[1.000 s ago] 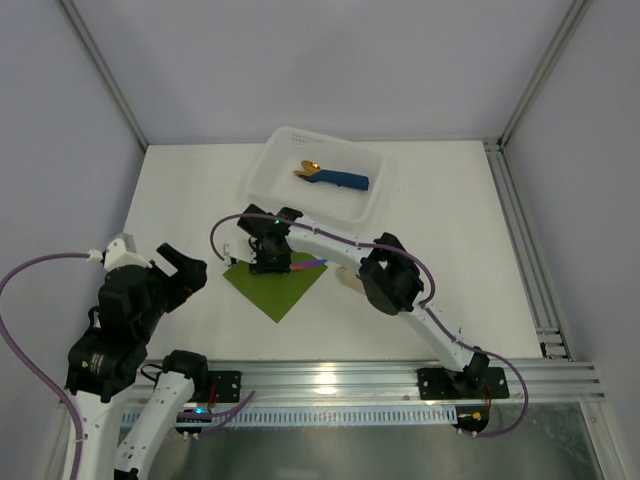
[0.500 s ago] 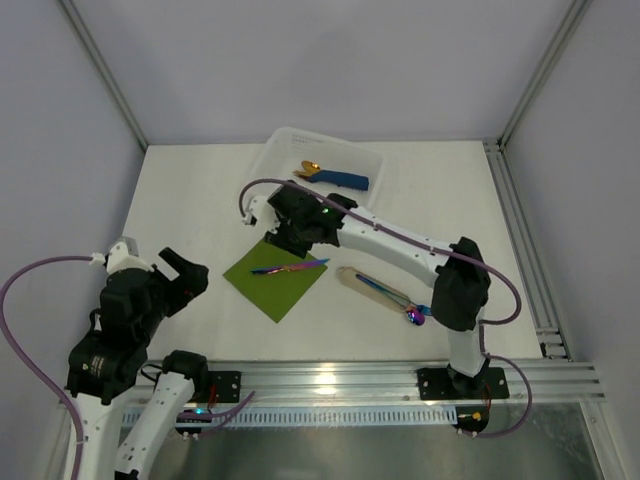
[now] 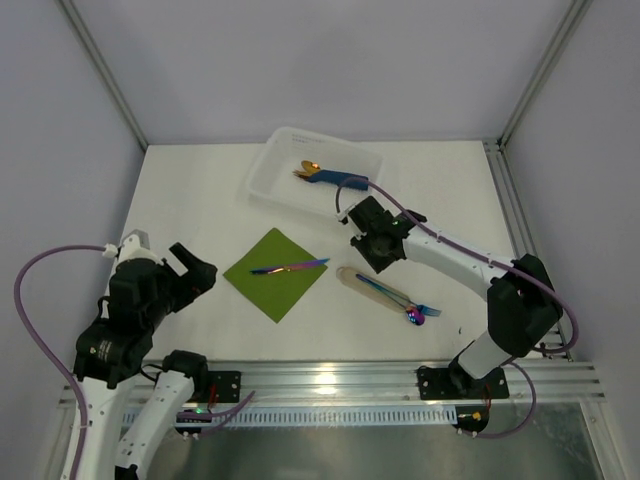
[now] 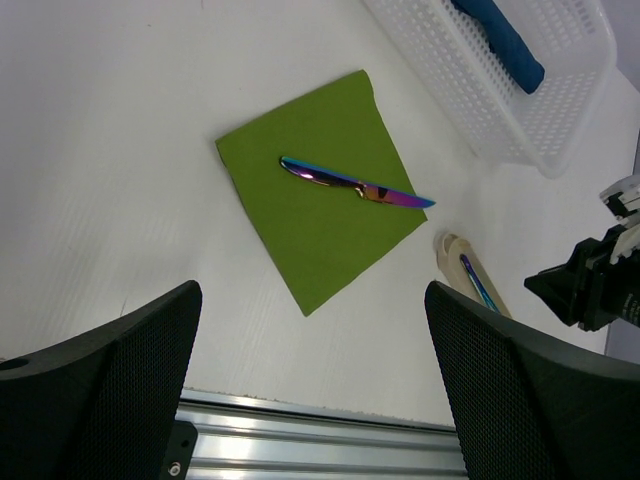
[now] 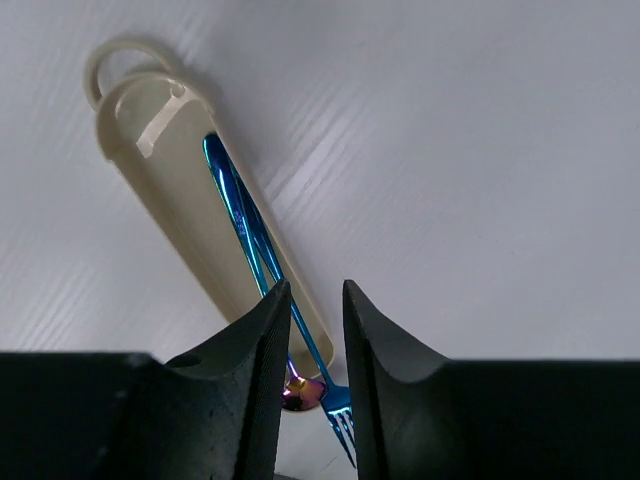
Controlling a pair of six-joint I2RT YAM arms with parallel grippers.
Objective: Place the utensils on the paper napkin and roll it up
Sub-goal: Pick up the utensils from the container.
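Note:
The olive-green paper napkin (image 3: 268, 283) (image 4: 300, 250) lies flat like a diamond on the white table. One iridescent knife (image 3: 290, 267) (image 4: 355, 187) rests across it. The other utensils, a fork (image 3: 425, 309) (image 5: 340, 425) and a spoon (image 3: 412, 318) (image 5: 298, 392), lie on the beige oblong piece (image 3: 360, 280) (image 5: 170, 200). My right gripper (image 3: 378, 250) (image 5: 314, 290) hovers over that piece, its jaws a narrow gap apart with nothing between them. My left gripper (image 3: 188, 275) (image 4: 312, 290) stands wide open and empty, left of the napkin.
A white mesh basket (image 3: 270, 170) (image 4: 540, 130) at the back holds a blue rolled napkin (image 3: 345, 181) (image 4: 500, 40) with gold cutlery (image 3: 308, 170). An aluminium rail (image 3: 330, 380) runs along the table's near edge.
My right gripper left the knife on the napkin, rose and swung right to the beige piece, its jaws narrowing. The left arm shifted slightly, still open.

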